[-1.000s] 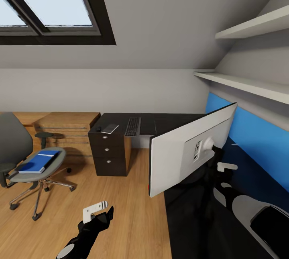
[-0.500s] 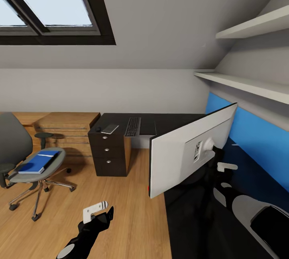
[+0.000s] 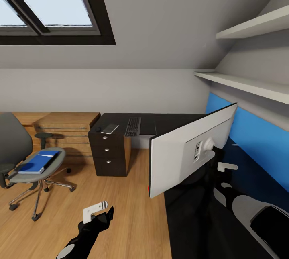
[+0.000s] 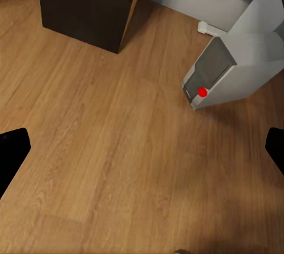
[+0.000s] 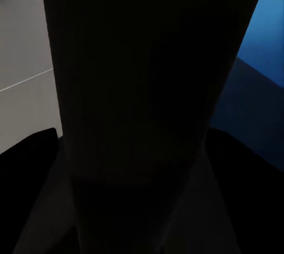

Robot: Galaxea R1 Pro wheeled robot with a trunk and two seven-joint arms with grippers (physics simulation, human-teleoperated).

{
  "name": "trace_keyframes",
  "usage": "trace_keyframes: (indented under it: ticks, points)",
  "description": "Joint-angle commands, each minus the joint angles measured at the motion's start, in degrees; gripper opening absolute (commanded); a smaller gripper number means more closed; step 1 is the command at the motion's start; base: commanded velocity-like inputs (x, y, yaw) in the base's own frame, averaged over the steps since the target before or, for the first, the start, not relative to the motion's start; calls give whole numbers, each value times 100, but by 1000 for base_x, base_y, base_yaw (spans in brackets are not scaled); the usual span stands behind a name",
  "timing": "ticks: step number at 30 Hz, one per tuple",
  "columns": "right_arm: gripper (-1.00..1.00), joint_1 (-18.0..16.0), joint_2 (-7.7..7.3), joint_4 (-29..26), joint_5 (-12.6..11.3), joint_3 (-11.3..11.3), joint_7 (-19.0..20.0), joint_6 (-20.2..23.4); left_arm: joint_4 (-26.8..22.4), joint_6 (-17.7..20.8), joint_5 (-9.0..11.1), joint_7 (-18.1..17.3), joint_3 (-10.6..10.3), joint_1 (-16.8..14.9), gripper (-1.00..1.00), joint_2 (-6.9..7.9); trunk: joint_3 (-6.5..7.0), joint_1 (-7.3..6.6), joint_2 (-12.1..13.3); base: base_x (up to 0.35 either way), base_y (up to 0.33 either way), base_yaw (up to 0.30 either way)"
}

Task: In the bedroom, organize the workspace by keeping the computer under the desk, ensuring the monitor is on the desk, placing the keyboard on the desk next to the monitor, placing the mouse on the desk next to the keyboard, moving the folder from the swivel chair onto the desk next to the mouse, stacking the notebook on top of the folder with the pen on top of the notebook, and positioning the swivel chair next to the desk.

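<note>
The monitor (image 3: 180, 156) stands tilted on the desk's (image 3: 168, 119) near wing, white back toward me. My right gripper (image 3: 216, 153) is shut on its dark stand (image 5: 142, 88), behind the screen. The keyboard (image 3: 133, 126), the dark notebook (image 3: 110, 128) and a small black mouse (image 3: 98, 129) lie on the far wing. On the swivel chair's (image 3: 16, 142) seat lies the blue folder (image 3: 40, 161). My left gripper (image 3: 98, 211) hangs open over the floor, the grey computer (image 4: 231, 71) ahead of it (image 4: 142, 153). I cannot make out the pen.
A black three-drawer unit (image 3: 108, 154) carries the desk's far wing, with a light wooden dresser (image 3: 66, 128) to its left. White shelves (image 3: 245, 84) run above the blue back panel (image 3: 257, 138). A skylight (image 3: 44, 6) sits in the sloped ceiling. Wood floor (image 3: 132, 211) spreads between chair and desk.
</note>
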Motion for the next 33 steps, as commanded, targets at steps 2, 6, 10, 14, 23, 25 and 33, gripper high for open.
trace_keyframes:
  ticks: [2, 6, 10, 14, 23, 25, 33]
  points:
    - [-100, -2, 1, -6, 0, 83, -12, 8, -11, 12, 32, 45, -13, -6, 100, 5, -7, 1, -5, 0, 0, 0]
    - [-100, -2, 1, -6, 0, 80, -12, 8, -12, 12, 32, 45, -13, -6, 100, 5, -7, 1, -5, 0, 0, 0]
    - [-100, -2, 1, -6, 0, 79, -12, 7, -15, 12, 32, 45, -13, -6, 100, 5, -7, 1, -5, 0, 0, 0]
    - [-100, -2, 1, -6, 0, 83, -12, 7, -13, 12, 32, 45, -13, -6, 100, 5, -7, 1, -5, 0, 0, 0]
    - [-100, -2, 1, -6, 0, 84, -12, 7, -15, 12, 32, 45, -13, -6, 100, 5, -7, 1, -5, -11, 0, 0]
    - [-100, -2, 1, -6, 0, 84, -12, 7, -12, 12, 32, 45, -13, -6, 100, 5, -7, 1, -5, -100, 0, 0]
    - [-100, -2, 7, -6, 0, 108, -12, 8, -12, 12, 32, 45, -13, -6, 100, 5, -7, 1, -5, -153, 0, 0]
